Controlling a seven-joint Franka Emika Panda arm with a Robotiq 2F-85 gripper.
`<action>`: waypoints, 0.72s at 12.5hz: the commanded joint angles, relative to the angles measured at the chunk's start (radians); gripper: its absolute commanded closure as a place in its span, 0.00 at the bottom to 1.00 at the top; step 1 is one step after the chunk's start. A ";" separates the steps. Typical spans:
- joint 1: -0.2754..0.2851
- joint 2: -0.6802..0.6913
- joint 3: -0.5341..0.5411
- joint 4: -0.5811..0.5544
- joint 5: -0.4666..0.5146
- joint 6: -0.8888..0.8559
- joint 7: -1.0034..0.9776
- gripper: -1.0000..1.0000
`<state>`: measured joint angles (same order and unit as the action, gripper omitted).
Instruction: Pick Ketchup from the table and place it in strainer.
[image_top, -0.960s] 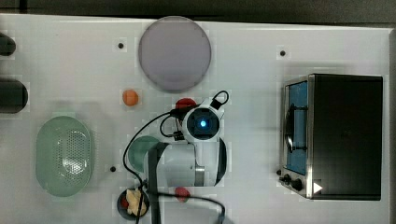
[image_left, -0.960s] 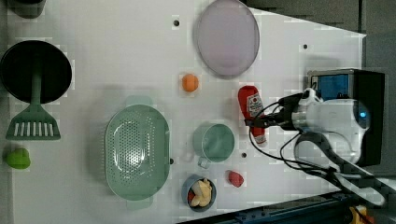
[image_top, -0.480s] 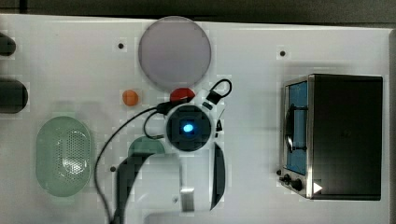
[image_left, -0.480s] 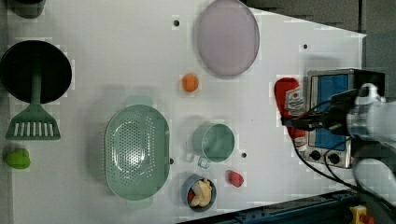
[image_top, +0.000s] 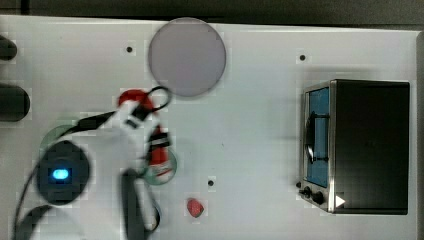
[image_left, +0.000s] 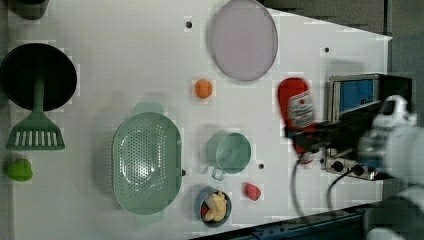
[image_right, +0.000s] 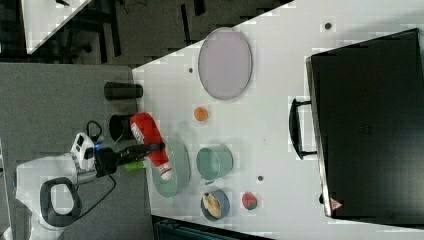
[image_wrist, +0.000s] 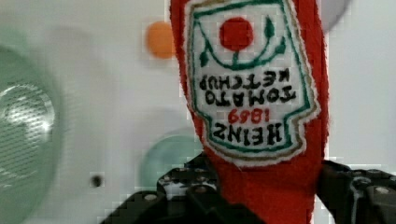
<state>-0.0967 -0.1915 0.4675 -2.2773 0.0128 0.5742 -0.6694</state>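
Note:
The Ketchup (image_left: 295, 102), a long red bottle with a white Heinz label, hangs in the air off the table. My gripper (image_left: 301, 141) is shut on its lower part, near the whitish cap end (image_right: 165, 174). In the wrist view the black fingers (image_wrist: 196, 186) press the Ketchup (image_wrist: 254, 93) from both sides. The strainer (image_left: 146, 162), a pale mint-green oval basket with a perforated bottom, lies empty on the table. In the right view the Ketchup (image_right: 149, 135) hangs over the strainer (image_right: 177, 167). In the top view my arm covers most of the strainer (image_top: 50, 134).
A round teal cup (image_left: 229, 152) stands beside the strainer. Around them lie an orange ball (image_left: 203, 88), a small red lump (image_left: 252, 191) and a bowl of food (image_left: 215, 206). A grey plate (image_left: 243, 39), a toaster oven (image_left: 360, 95) and a black pan with a green spatula (image_left: 37, 75) stand further out.
In the top view my arm has swung left from the table's middle toward the strainer, carrying the Ketchup. The grip has stayed the same.

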 joint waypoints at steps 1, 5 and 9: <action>0.025 0.045 0.103 0.000 0.023 0.004 0.304 0.40; 0.027 0.129 0.231 0.008 0.023 0.126 0.529 0.40; 0.029 0.273 0.309 0.008 0.023 0.287 0.683 0.40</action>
<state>-0.0477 0.0795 0.7812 -2.2910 0.0351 0.8408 -0.1119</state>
